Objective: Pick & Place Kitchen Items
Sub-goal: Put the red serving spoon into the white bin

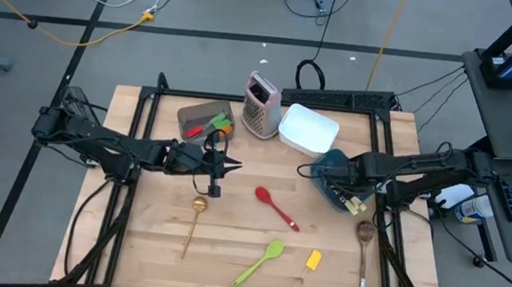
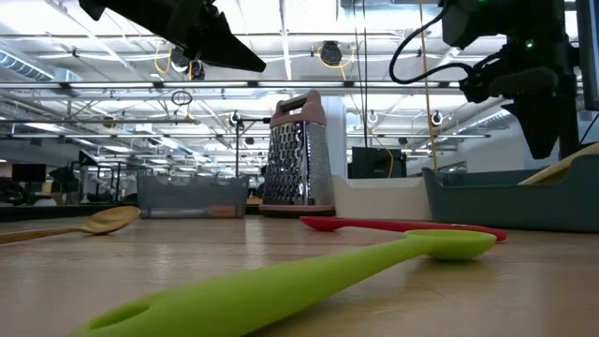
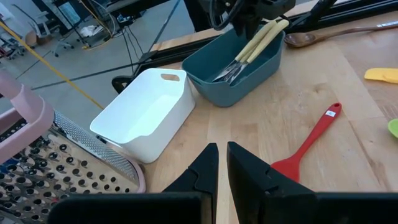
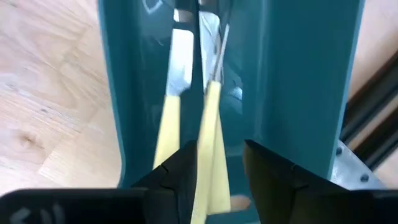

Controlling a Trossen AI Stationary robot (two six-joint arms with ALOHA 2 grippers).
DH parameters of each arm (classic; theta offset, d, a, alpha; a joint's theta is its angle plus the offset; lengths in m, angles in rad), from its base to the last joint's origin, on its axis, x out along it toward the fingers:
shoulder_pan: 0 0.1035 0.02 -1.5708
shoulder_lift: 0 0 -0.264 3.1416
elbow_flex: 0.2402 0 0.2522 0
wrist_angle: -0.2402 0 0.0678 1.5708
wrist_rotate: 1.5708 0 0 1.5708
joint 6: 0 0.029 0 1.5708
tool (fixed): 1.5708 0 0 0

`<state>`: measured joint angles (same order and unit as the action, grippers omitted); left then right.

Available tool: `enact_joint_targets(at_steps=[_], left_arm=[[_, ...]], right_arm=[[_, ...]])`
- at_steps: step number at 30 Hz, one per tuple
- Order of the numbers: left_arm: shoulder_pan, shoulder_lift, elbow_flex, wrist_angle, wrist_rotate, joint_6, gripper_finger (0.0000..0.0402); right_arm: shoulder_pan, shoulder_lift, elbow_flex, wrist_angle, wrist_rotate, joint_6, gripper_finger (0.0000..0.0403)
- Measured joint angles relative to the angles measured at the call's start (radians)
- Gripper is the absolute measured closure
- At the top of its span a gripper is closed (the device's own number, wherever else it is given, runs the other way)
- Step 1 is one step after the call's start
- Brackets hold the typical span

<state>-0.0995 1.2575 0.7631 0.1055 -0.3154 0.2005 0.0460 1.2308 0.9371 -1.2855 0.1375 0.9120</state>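
Three cream-handled utensils (image 4: 169, 118) lie slanted in the teal container (image 1: 328, 173), blades down and handle ends (image 1: 355, 206) over its near rim. My right gripper (image 4: 221, 168) hangs open above them, pointing down, with one cream handle (image 4: 210, 162) between its fingers. My left gripper (image 1: 231, 166) hovers shut and empty above the table's middle, left of the red spoon (image 1: 276, 207). On the table lie a gold spoon (image 1: 196, 214), a green spoon (image 1: 260, 262), a yellow spatula (image 1: 311, 263) and a wooden spoon (image 1: 364, 246). My right gripper's fingers stand on either side of the free end of one cream handle (image 4: 208, 186), coming from above. The handle runs close along one finger (image 4: 186, 168), with a gap to the other. I cannot tell whether it touches. The utensil rests in the teal container.
A white container (image 1: 308, 129) stands behind the teal one, the metal grater (image 1: 261, 105) to its left. A grey container (image 1: 204, 119) at the far left holds red, green and orange utensils. A dark frame (image 1: 269, 96) borders the table.
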Motion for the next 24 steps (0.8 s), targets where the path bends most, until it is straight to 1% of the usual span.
enact_joint_targets(at_steps=[4, 6, 12, 15, 20, 24], left_arm=[[0.0, 0.0, 0.0, 0.0, 0.0, 0.0, 0.0364], [0.0, 0.0, 0.0, 0.0, 0.0, 0.0, 0.0364], [0.0, 0.0, 0.0, 0.001, 0.0, -0.027, 0.0364], [0.0, 0.0, 0.0, 0.001, 0.0, -0.028, 0.0364], [0.0, 0.0, 0.0, 0.002, 0.0, -0.029, 0.0364], [0.0, 0.0, 0.0, 0.003, 0.0, -0.03, 0.0364]], right_arm=[[0.002, 0.0, 0.0, 0.051, 0.064, -0.011, 0.0291], [0.001, 0.0, 0.0, 0.078, 0.076, -0.02, 0.0296], [0.002, 0.0, 0.0, 0.167, 0.069, -0.025, 0.0302], [0.002, 0.0, 0.0, 0.184, 0.067, -0.076, 0.0298], [0.002, 0.0, 0.0, 0.188, 0.012, -0.087, 0.0289], [0.002, 0.0, 0.0, 0.227, -0.012, -0.087, 0.0285]])
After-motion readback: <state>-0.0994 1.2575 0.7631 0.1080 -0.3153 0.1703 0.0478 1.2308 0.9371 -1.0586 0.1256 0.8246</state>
